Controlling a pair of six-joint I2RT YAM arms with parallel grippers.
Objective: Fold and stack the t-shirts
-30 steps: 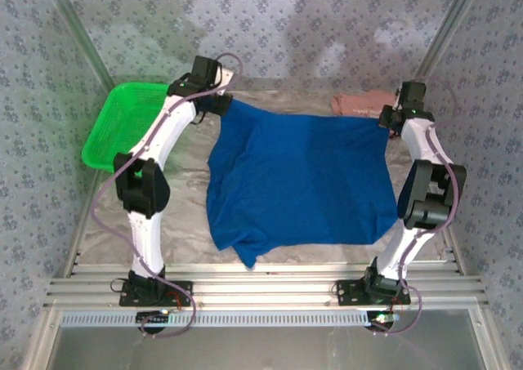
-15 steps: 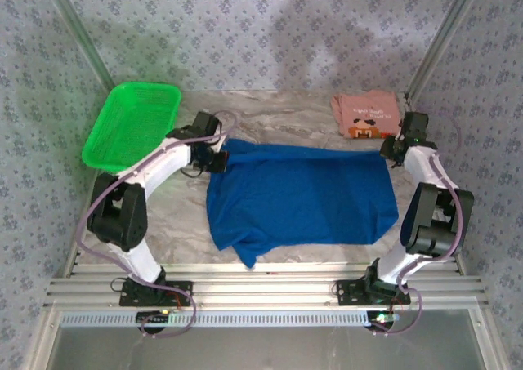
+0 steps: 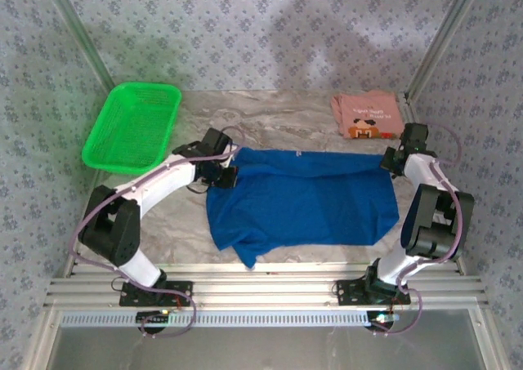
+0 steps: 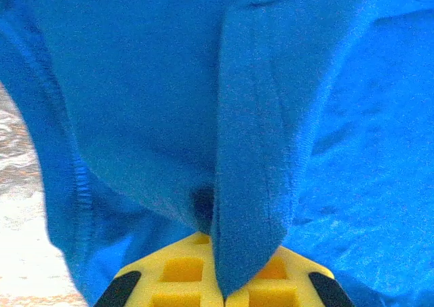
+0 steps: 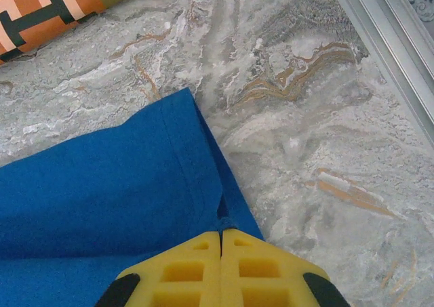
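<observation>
The royal-blue t-shirt (image 3: 302, 202) lies spread across the middle of the table with its far edge doubled toward me. My left gripper (image 3: 226, 172) is shut on its far left corner, and a fold of blue cloth (image 4: 261, 185) hangs between the yellow fingers (image 4: 176, 270). My right gripper (image 3: 389, 159) is shut on the far right corner (image 5: 203, 165), low over the table. The salmon-pink t-shirt (image 3: 366, 115) lies folded at the back right, cartoon print up; its edge (image 5: 47, 9) shows in the right wrist view.
A green mesh basket (image 3: 131, 127) stands at the back left of the marbled table (image 3: 278, 121). An aluminium frame rail (image 5: 393, 43) runs along the right edge. Bare tabletop (image 5: 325, 131) lies between the blue shirt and that rail.
Both grippers have carried the shirt's far edge down and toward me, from raised at the back to low over the table. The blue shirt now looks shorter front to back.
</observation>
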